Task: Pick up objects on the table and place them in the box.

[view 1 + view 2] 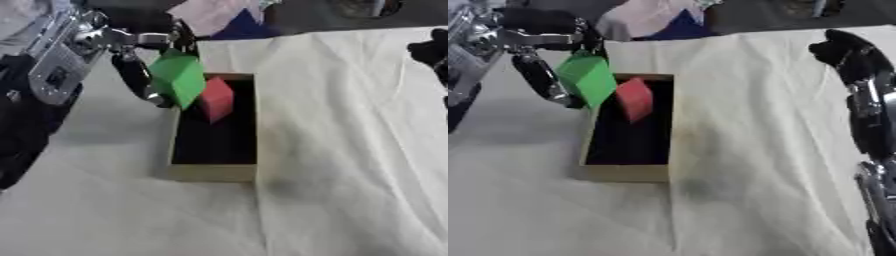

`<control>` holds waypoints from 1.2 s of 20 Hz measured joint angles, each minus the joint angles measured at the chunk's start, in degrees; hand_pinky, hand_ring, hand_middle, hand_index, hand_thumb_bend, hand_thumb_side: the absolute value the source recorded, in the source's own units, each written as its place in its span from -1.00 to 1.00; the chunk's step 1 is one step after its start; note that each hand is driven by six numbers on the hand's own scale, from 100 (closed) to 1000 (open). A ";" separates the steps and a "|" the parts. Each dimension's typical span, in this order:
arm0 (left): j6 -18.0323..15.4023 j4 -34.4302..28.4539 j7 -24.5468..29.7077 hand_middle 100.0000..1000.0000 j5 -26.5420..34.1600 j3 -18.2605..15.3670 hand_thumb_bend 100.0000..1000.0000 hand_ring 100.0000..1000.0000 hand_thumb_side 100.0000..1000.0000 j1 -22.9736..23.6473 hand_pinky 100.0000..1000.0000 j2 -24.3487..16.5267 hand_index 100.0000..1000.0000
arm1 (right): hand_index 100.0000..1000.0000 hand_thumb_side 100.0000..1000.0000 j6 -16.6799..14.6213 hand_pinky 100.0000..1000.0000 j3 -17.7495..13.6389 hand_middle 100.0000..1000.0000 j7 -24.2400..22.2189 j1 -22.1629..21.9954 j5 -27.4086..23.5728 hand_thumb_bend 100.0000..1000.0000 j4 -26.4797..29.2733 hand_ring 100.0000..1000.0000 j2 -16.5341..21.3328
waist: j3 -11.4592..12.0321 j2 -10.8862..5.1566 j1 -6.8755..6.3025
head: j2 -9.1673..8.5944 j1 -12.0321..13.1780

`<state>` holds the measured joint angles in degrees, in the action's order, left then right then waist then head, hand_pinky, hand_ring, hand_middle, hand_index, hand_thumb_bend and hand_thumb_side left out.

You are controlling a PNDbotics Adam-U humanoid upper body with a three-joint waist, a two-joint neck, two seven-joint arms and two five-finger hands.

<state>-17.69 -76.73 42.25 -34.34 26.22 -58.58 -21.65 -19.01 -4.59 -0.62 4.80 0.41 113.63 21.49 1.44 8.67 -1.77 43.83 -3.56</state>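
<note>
Green block [179, 77] in left robot hand [140, 65], above box [214, 172] left rim

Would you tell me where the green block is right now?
The green block is held in the left hand at the upper left of both views, over the box's far left corner, close beside the red block inside.

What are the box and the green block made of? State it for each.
The box: probably light wood or fibreboard, judging by its pale tan matte walls; the inside looks black, perhaps lined. The green block, held by the left hand: likely painted wood or plastic, given its flat, evenly coloured faces; which one is unclear.
</note>
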 measured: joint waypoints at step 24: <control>-1.76 4.41 0.46 0.77 -10.79 3.88 0.33 0.75 -0.40 2.06 0.60 6.03 0.90 | 0.69 0.83 0.49 0.68 0.00 0.30 0.14 0.44 -0.07 -1.00 0.00 0.58 -0.02 | -0.29 0.15 -0.38 | 0.00 -0.41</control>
<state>-19.45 -72.32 42.71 -45.13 30.10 -56.52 -15.62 -18.52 -4.58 -0.48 5.24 0.33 113.63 21.47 1.15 8.82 -2.16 43.83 -3.97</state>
